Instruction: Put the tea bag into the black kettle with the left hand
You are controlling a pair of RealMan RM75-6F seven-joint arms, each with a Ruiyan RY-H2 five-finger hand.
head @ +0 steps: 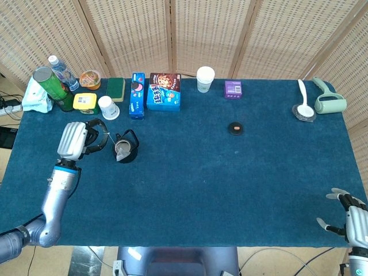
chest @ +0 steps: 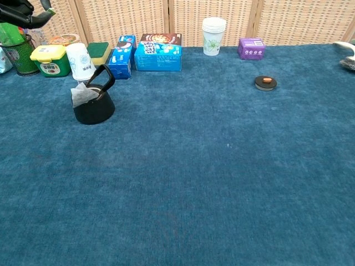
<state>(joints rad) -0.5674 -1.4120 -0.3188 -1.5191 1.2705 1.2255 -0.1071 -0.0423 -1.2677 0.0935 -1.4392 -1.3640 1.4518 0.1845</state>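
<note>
Just right of the left hand (head: 77, 141), its curled fingers (head: 96, 131) pinch a thin string, and the tea bag (chest: 81, 95) hangs from it at the mouth of the black kettle (chest: 94, 105) — touching the rim, as far as the chest view shows (whether it is inside, I cannot tell). Far off at the table's (head: 230, 190) near corner, the right hand (head: 351, 221) holds nothing, fingers spread — well apart from the kettle.
</note>
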